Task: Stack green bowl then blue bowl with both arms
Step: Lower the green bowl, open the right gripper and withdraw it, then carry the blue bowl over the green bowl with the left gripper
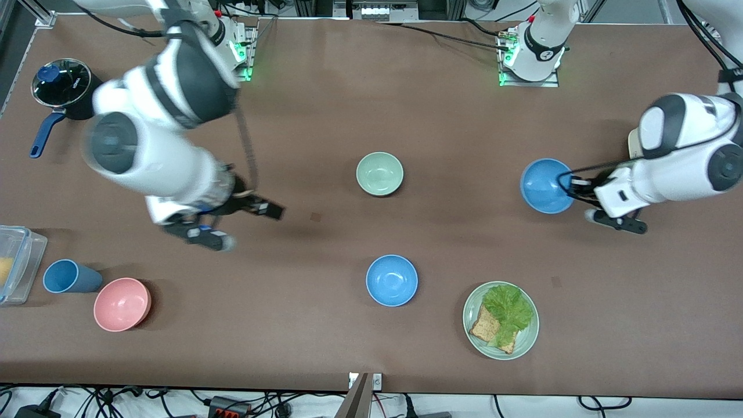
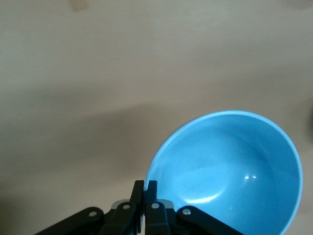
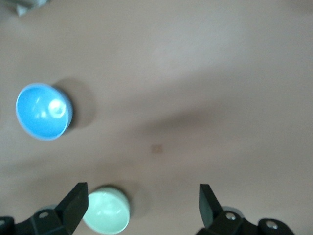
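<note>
You have wide bare table (image 1: pixel 325 116) around the green bowl (image 1: pixel 379 173), which sits upright and empty near the middle, with nothing touching it. Your left gripper (image 1: pixel 572 184) is clamped tight on the rim of a blue bowl (image 1: pixel 545 186), held tilted in the air over the table toward the left arm's end — the left wrist view shows the fingers (image 2: pixel 145 192) pinching the rim and the bowl's glossy inside empty. Your right gripper (image 1: pixel 246 217) hangs over open table toward the right arm's end, fingers spread wide and holding nothing; in the right wrist view its two fingertips (image 3: pixel 78 196) stand far apart with the green bowl between them below. A second blue bowl (image 1: pixel 392 280) rests empty on the table, nearer the front camera than the green bowl and well apart from it. Beside it, toward the left arm's end, a green plate (image 1: pixel 525 339) carries lettuce (image 1: pixel 508 310) and bread (image 1: pixel 483 326). Along the right arm's end you have a pink bowl (image 1: pixel 122 303) lying just beside a blue cup (image 1: pixel 67 277), a clear plastic box (image 1: pixel 17 264) at the edge, and a dark pot (image 1: pixel 61 84) with a blue handle — all well clear of the centre
</note>
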